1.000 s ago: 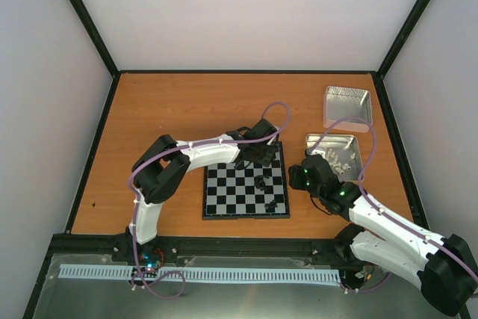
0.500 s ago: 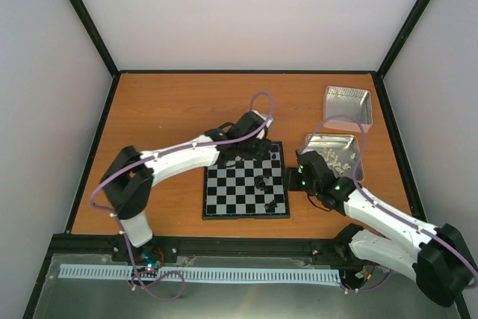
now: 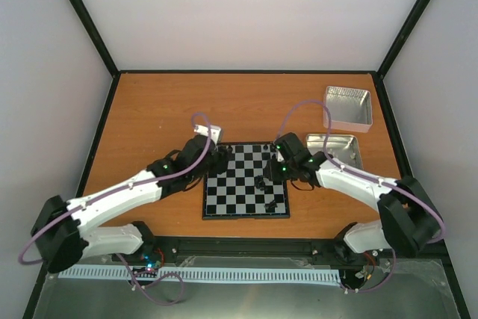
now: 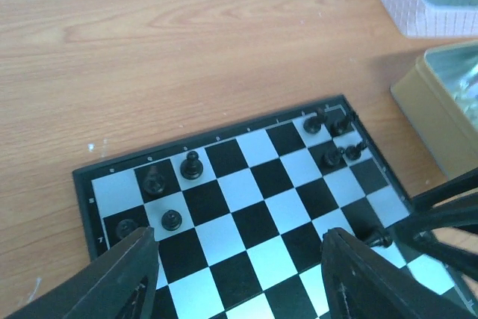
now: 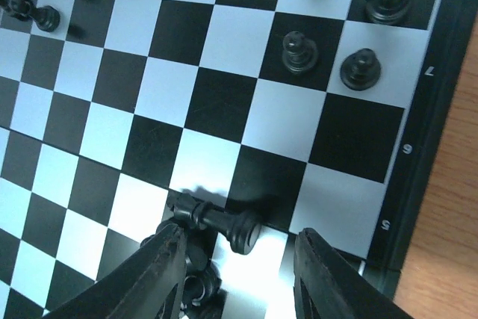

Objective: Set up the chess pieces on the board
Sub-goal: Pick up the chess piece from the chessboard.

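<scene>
The board [image 3: 245, 181] lies at the middle of the table with black chess pieces [image 3: 261, 182] on it. My left gripper [image 3: 221, 157] hovers at the board's far left corner, open and empty. In the left wrist view its fingers [image 4: 125, 277] straddle bare squares, with standing pieces [image 4: 192, 166] ahead and more pieces [image 4: 331, 156] at the right. My right gripper [image 3: 281, 167] is over the board's right side. In the right wrist view it [image 5: 237, 263] stands open around a black piece lying on its side [image 5: 216, 222], with another piece [image 5: 193, 283] beside the left finger.
A silver tin [image 3: 348, 107] stands at the back right and a second tin [image 3: 342, 146] sits just right of the board, close behind my right arm. More standing black pieces [image 5: 360, 69] line the board's edge. Black frame rails border the table.
My left gripper has opened and drawn back from the board's far right corner to its far left corner. My right arm has swung from the tin over the board, its jaws narrowing.
</scene>
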Available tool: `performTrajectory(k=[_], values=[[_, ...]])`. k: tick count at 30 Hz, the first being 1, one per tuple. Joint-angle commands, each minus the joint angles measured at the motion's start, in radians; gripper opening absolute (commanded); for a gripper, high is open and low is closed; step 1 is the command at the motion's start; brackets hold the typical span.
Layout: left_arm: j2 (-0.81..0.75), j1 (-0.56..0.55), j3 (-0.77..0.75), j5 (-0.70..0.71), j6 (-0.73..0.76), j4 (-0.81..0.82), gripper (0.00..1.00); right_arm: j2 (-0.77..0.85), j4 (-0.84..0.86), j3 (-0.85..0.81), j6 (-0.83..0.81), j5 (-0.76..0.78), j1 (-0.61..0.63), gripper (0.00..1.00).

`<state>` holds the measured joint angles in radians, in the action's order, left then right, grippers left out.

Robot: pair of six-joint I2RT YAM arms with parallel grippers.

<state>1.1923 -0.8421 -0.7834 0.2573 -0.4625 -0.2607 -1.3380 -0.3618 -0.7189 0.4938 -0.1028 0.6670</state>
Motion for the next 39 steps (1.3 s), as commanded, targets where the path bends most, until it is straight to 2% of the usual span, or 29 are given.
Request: performTrajectory(k=[1, 7, 12, 19, 26, 31, 39], values=[[-0.124, 0.012, 0.069, 0.090, -0.051, 0.092, 0.63, -0.078, -0.044, -0.058, 0.022, 0.036, 0.025, 0.40], [-0.209, 0.018, 0.120, 0.097, -0.048, 0.109, 0.67, -0.164, -0.129, -0.101, -0.035, 0.069, 0.029, 0.40], [-0.194, 0.020, 0.119, 0.093, -0.039, 0.111, 0.67, -0.169, -0.178, -0.108, -0.058, 0.114, 0.029, 0.39], [-0.177, 0.021, 0.110, 0.091, -0.026, 0.115, 0.67, -0.174, -0.155, -0.134, -0.102, 0.102, 0.029, 0.37], [-0.178, 0.023, 0.108, 0.099, -0.016, 0.113, 0.67, -0.237, -0.179, -0.223, -0.177, 0.208, 0.029, 0.40], [-0.177, 0.024, 0.108, 0.096, -0.020, 0.110, 0.67, -0.237, -0.167, -0.251, -0.138, 0.246, 0.028, 0.44], [-0.169, 0.025, 0.112, 0.086, -0.027, 0.116, 0.67, -0.227, -0.114, -0.224, 0.085, 0.314, 0.028, 0.42]])
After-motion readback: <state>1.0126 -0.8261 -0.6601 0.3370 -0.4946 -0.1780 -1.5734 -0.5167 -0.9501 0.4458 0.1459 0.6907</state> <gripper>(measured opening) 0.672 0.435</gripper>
